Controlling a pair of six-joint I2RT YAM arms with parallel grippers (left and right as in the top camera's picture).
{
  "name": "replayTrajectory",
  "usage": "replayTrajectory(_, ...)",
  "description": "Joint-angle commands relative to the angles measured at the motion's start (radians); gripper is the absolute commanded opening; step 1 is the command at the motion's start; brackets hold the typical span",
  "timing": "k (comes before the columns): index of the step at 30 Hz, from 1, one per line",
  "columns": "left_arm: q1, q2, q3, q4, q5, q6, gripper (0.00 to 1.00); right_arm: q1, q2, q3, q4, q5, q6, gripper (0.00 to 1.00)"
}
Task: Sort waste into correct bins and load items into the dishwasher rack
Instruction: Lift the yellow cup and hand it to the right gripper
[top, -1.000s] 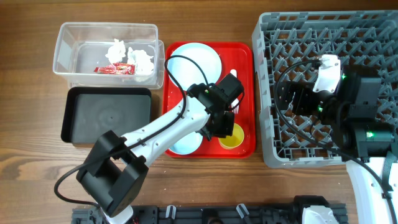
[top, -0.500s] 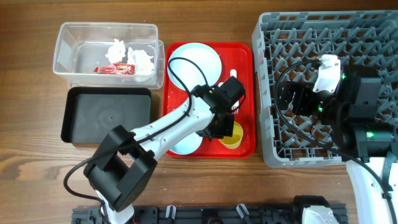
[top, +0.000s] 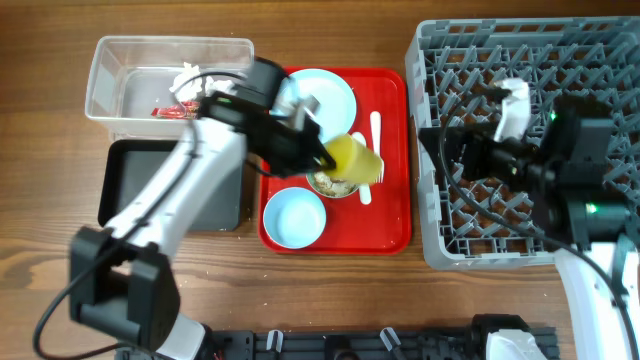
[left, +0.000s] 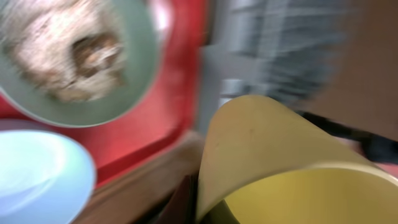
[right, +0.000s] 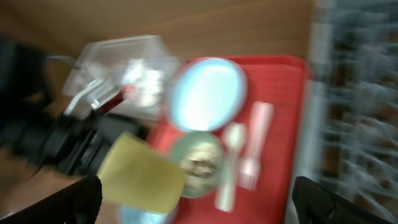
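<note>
Left gripper (top: 328, 155) is clamped on the yellow cup (top: 358, 158), tipped sideways above the red tray (top: 396, 205) middle, over the pale green bowl (top: 326, 186). Right gripper (top: 458, 157) hangs wide open past the tray's right edge, above the dishwasher rack (top: 480, 60).

Overhead, the small yellow plastic cup (top: 357, 158) hides part of the pale green round bowl (top: 328, 187), and the left arm (top: 190, 185) covers part of the shallow black rectangular tray (top: 128, 165). The left wrist view is smeared; the cup runs off its lower edge. The right wrist view is blurred, the large grey lattice rack (right: 354, 87) a haze at right
</note>
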Motion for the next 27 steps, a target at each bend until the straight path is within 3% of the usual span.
replayTrajectory(1, 0.098, -0.021, 0.001, 0.007, 0.382, 0.127, 0.04, 0.003, 0.081, 0.022, 0.083, -0.374, 0.006, 1.0)
replayTrajectory(8, 0.143, -0.021, 0.001, 0.083, 0.624, 0.149, 0.04, 0.052, 0.211, 0.022, 0.27, -0.639, 0.006, 1.0)
replayTrajectory(20, 0.143, -0.021, 0.001, 0.105, 0.705, 0.142, 0.04, 0.188, 0.247, 0.022, 0.37, -0.597, 0.01, 0.99)
replayTrajectory(27, 0.143, -0.021, 0.001, 0.105, 0.711, 0.142, 0.04, 0.225, 0.248, 0.022, 0.434, -0.57, 0.048, 0.82)
